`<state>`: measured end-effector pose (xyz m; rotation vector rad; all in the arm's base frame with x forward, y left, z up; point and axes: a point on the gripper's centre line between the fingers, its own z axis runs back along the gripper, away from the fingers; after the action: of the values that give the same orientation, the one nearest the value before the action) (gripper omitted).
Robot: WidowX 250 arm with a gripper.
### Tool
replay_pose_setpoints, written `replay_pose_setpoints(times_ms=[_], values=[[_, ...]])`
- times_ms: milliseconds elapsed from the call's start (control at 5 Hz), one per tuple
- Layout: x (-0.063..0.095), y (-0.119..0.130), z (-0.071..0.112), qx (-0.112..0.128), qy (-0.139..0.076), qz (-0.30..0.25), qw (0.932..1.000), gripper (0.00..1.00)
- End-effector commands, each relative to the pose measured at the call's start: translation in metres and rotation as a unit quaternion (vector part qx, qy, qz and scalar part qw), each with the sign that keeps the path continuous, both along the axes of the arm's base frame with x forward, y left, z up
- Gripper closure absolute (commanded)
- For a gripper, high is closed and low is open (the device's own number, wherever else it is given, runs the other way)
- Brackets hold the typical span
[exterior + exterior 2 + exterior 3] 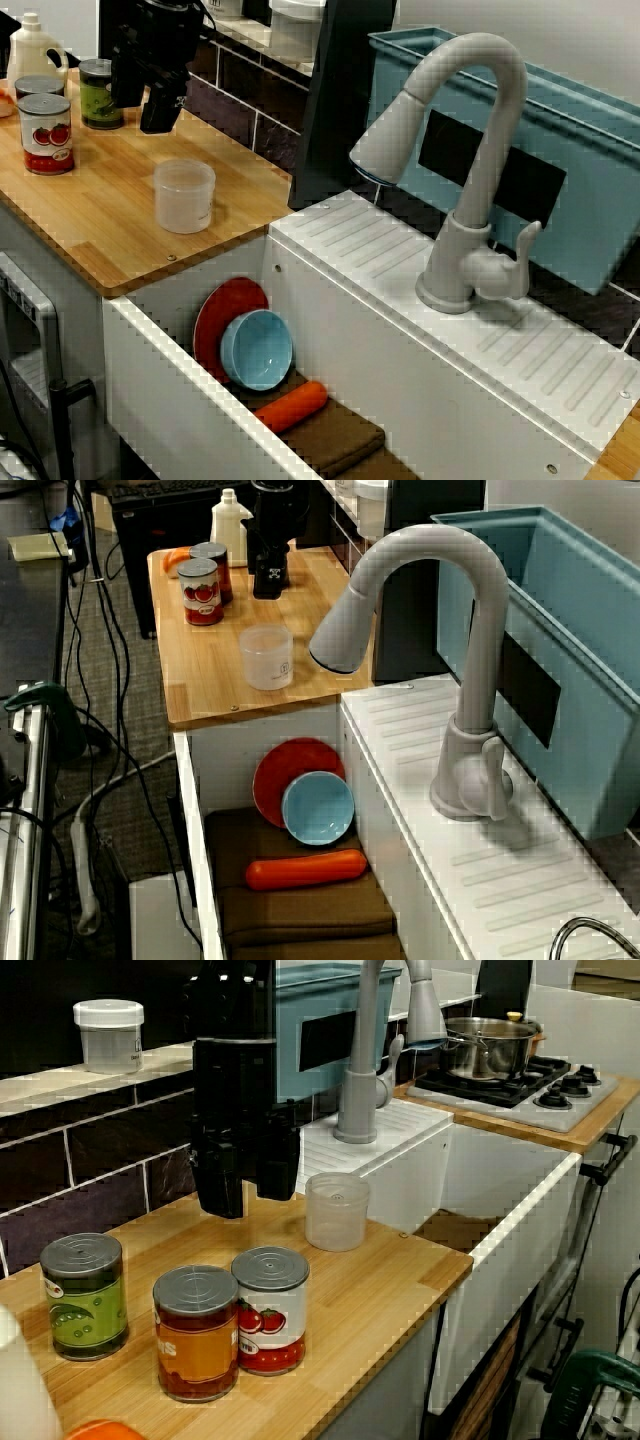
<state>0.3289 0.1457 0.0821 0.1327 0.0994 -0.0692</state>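
In the counter-level view, the green can (84, 1295), the orange can (195, 1332) and the tomato can (270, 1310) stand at the left of the wooden counter (380, 1290). Behind them my gripper (248, 1200) hangs above the boards, fingers spread, holding nothing. Just right of it the clear plastic cup (336, 1211) stands upright, apart from the fingers (empty, as far as I can tell). I judge no grasp has begun.

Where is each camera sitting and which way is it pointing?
Front view: high before the sink, facing the faucet; gripper at top left.
End view: above the sink's far end, looking toward the wooden counter; gripper at top.
Counter view: low over that counter, facing the stove; gripper centre left.
All share the clear cup.
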Motion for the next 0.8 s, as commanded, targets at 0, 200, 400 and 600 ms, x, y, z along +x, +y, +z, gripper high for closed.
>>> replay_pose_setpoints(times_ms=[0,200,400,600], values=[[0.001,0.002,0.006,0.027,-0.019,-0.008,0.9994,0.00],[-0.002,-0.001,0.001,0.037,-0.016,-0.004,0.9992,0.00],[-0.008,-0.005,0.000,0.041,-0.024,0.013,0.9988,0.00],[-0.006,-0.011,-0.005,0.056,-0.040,0.065,0.9955,0.00]])
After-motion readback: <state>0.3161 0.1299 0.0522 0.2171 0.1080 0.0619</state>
